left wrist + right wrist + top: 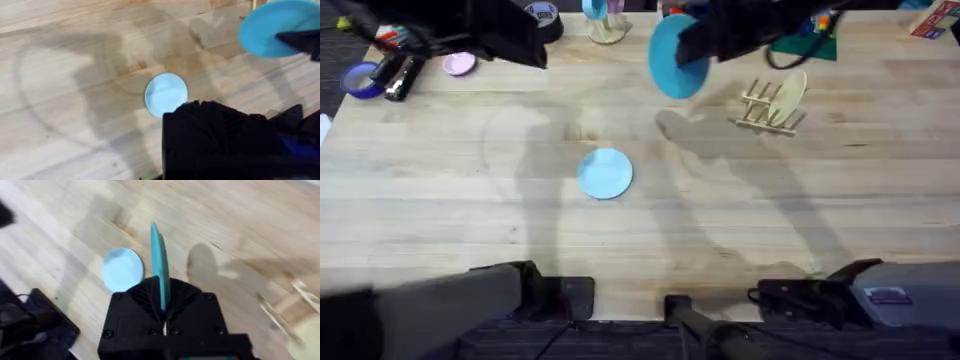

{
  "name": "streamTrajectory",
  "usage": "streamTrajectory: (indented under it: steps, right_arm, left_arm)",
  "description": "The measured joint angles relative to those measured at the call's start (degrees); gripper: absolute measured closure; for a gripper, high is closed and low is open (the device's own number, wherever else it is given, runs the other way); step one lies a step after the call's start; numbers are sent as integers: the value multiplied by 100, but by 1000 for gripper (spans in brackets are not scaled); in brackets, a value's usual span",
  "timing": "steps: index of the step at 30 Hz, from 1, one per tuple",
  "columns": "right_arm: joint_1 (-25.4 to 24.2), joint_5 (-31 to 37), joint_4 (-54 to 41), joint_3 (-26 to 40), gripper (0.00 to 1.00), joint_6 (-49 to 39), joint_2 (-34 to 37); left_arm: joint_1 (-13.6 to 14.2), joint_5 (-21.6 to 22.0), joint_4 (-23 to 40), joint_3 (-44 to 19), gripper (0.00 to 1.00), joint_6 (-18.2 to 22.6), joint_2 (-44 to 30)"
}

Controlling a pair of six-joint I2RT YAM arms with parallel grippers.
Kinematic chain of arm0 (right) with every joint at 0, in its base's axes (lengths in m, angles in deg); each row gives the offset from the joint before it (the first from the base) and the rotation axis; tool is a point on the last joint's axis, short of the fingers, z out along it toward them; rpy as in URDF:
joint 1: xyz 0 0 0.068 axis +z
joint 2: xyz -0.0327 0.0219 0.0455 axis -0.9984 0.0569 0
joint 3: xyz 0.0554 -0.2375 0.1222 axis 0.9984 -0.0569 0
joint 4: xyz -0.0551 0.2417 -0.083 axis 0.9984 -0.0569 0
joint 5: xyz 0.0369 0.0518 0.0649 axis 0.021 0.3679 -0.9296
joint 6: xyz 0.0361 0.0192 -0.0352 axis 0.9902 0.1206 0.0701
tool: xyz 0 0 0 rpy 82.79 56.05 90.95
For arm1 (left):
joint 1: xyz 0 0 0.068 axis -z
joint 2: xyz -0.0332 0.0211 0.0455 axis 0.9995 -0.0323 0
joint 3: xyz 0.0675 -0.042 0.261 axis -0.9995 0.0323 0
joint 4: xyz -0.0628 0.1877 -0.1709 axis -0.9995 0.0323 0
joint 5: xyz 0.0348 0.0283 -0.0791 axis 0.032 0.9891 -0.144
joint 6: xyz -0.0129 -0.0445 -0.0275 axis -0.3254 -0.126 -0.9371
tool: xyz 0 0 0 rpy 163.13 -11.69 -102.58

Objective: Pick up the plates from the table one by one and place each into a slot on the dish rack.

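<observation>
My right gripper [692, 52] is shut on the rim of the teal plate [668, 58] and holds it in the air, left of the dish rack [767, 108]. From the right wrist the teal plate [159, 262] stands edge-on between my fingers. The pale sky blue plate [605, 173] lies flat on the table [440, 200] near the middle, and it also shows as the pale plate [166, 93] and the pale plate [122, 269]. A cream plate [788, 96] leans in the rack. My left gripper [525, 45] hovers high at the far left.
A small pink disc [459, 64], a roll of tape [542, 15] and a blue ring [362, 80] sit along the far left edge. A small stand [605, 25] is at the back centre. Both arm bases line the near edge.
</observation>
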State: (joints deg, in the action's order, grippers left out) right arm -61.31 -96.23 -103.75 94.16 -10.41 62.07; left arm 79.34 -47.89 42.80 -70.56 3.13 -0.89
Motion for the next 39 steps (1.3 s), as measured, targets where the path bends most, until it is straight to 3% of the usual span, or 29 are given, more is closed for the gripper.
streamTrajectory:
  steps: [10,22,33,35,39]
  right_arm:
    - [0,1407,-992,0,973,-97,-1257]
    - [0,3142,-1779,0,971,495,-2022]
    - [0,3512,-1777,0,971,568,-2140]
    - [0,3522,-1777,0,971,568,-2140]
    - [0,3539,-1777,0,971,568,-2140]
  left_arm:
    - [1,571,631,0,960,-98,1211]
    - [0,1393,792,0,960,-346,1403]
    - [1,1670,770,0,947,-462,1403]
    - [1,1684,769,0,846,-462,1403]
    - [-1,1697,768,0,234,-482,1403]
